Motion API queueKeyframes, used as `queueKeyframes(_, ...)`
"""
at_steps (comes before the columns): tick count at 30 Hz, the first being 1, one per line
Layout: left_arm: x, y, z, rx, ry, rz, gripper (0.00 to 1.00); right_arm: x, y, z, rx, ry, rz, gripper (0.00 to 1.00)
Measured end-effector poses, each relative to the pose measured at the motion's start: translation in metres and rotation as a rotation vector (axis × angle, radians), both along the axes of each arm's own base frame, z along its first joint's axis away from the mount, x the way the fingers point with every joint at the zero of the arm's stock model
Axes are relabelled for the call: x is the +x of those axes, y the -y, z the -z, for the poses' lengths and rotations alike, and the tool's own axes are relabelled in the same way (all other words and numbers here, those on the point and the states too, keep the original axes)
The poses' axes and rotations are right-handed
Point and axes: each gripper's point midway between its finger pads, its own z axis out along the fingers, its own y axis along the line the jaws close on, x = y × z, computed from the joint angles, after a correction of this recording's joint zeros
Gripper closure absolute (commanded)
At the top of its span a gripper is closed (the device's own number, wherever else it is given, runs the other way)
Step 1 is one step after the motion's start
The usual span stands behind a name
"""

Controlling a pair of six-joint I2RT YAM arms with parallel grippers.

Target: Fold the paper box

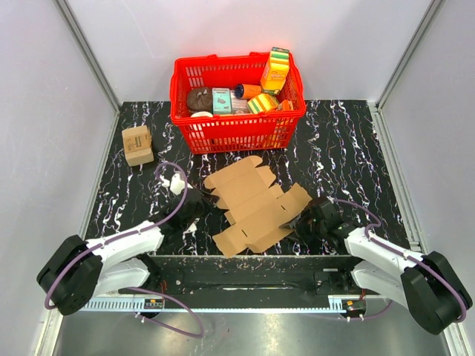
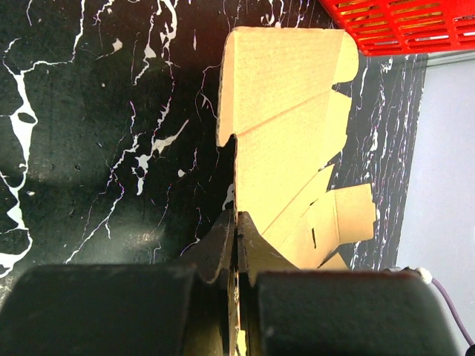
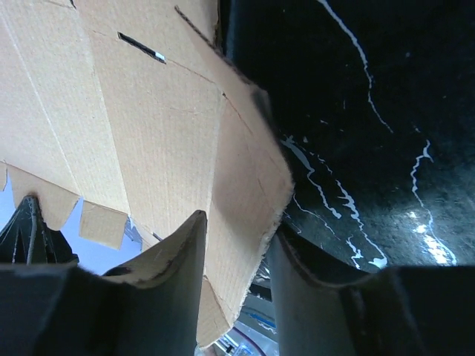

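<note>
The left gripper point(image 2: 236, 226) is pinching one edge of the paper box point(image 1: 252, 205), which is lying spread out between both grippers. The right gripper point(image 3: 236, 237) is straddling the opposite flap, jaws apart and not yet clamping. Being light, thin cardboard likely bending readily at creases, it is asking for gentle holds on flap edges.

Flat unprinted brown cardboard sheet point(image 1: 256, 208): showing uniform tan, faint crease lines. Black marble-effect tabletop point(image 1: 349, 148): carrying white veining throughout. Bright red plastic lattice basket point(image 1: 237, 132): holding yellow, orange, teal and striped packages point(image 1: 274, 70). Small tan cube-shaped carton point(image 1: 138, 144): bearing dark printed marks. White-and-black left arm point(image 1: 126, 245): trailing purple cable point(image 1: 157, 172). Pale grey walls point(image 1: 44, 111): appearing plain.
</note>
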Motion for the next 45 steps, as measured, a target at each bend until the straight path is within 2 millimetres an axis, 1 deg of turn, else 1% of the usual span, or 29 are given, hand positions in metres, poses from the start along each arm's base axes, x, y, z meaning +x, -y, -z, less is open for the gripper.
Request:
queueKeyframes(2, 0.000, 0.000, 0.001, 0.000, 0.000, 0.000, 1.00, 0.001, 0.000, 0.000, 0.003, 0.004, 0.003, 0.66)
queueKeyframes(4, -0.001, -0.001, 0.002, -0.001, 0.001, -0.001, 0.98, 0.002, 0.000, 0.000, 0.005, 0.008, 0.007, 0.71)
queueKeyframes(6, -0.001, -0.001, 0.002, -0.003, 0.003, 0.000, 0.96, 0.002, 0.000, 0.000, 0.005, 0.015, 0.009, 0.73)
queueKeyframes(10, -0.003, -0.003, 0.005, -0.005, 0.004, 0.000, 0.92, 0.004, 0.000, -0.003, 0.011, 0.035, 0.010, 0.85)
queueKeyframes(11, -0.003, -0.002, 0.005, -0.008, 0.006, 0.002, 0.89, 0.005, 0.000, -0.004, 0.012, 0.040, 0.011, 0.91)
queueKeyframes(12, -0.004, -0.002, 0.005, -0.010, 0.007, 0.003, 0.84, 0.006, 0.000, -0.005, 0.012, 0.046, 0.010, 0.94)
queueKeyframes(13, -0.004, -0.002, 0.005, -0.011, 0.007, 0.005, 0.77, 0.007, 0.000, -0.005, 0.012, 0.051, 0.009, 0.96)
queueKeyframes(14, -0.004, -0.002, 0.005, -0.015, 0.008, 0.007, 0.74, 0.007, -0.001, -0.006, 0.011, 0.057, 0.007, 0.99)
queueKeyframes(17, -0.005, -0.001, 0.005, -0.020, 0.013, 0.014, 0.63, 0.008, 0.001, -0.005, -0.005, 0.070, 0.003, 0.99)
queueKeyframes(18, -0.006, -0.002, 0.005, -0.022, 0.014, 0.014, 0.52, 0.008, 0.002, -0.004, -0.013, 0.073, 0.000, 1.00)
queueKeyframes(20, -0.007, -0.002, 0.003, -0.026, 0.020, 0.019, 0.45, 0.008, 0.005, -0.005, -0.033, 0.082, -0.005, 1.00)
queueKeyframes(21, -0.008, -0.002, 0.001, -0.032, 0.026, 0.021, 0.38, 0.009, 0.007, -0.007, -0.044, 0.091, -0.004, 1.00)
queueKeyframes(22, -0.007, -0.001, -0.003, -0.040, 0.035, 0.022, 0.34, 0.010, 0.009, -0.010, -0.052, 0.104, -0.003, 1.00)
queueKeyframes(24, -0.008, -0.002, -0.010, -0.049, 0.049, 0.025, 0.30, 0.013, 0.013, -0.021, -0.071, 0.141, 0.000, 1.00)
queueKeyframes(25, -0.009, -0.002, -0.013, -0.052, 0.056, 0.028, 0.25, 0.016, 0.015, -0.028, -0.086, 0.164, 0.004, 1.00)
queueKeyframes(29, -0.011, -0.003, -0.031, -0.056, 0.082, 0.041, 0.23, 0.026, 0.026, -0.058, -0.163, 0.251, 0.002, 1.00)
queueKeyframes(31, -0.011, -0.003, -0.047, -0.055, 0.108, 0.052, 0.22, 0.031, 0.031, -0.073, -0.207, 0.286, -0.014, 1.00)
queueKeyframes(33, -0.011, -0.003, -0.068, -0.059, 0.146, 0.064, 0.22, 0.034, 0.034, -0.087, -0.259, 0.316, -0.052, 1.00)
queueKeyframes(36, -0.011, -0.004, -0.097, -0.052, 0.201, 0.085, 0.21, 0.038, 0.034, -0.107, -0.332, 0.354, -0.146, 1.00)
queueKeyframes(39, -0.012, -0.003, -0.128, -0.032, 0.259, 0.118, 0.20, 0.042, 0.032, -0.122, -0.411, 0.377, -0.281, 1.00)
queueKeyframes(42, -0.013, -0.002, -0.145, 0.019, 0.298, 0.165, 0.19, 0.041, 0.025, -0.133, -0.458, 0.367, -0.464, 1.00)
queueKeyframes(45, -0.016, -0.002, -0.153, 0.076, 0.333, 0.219, 0.17, 0.036, 0.015, -0.137, -0.457, 0.355, -0.632, 1.00)
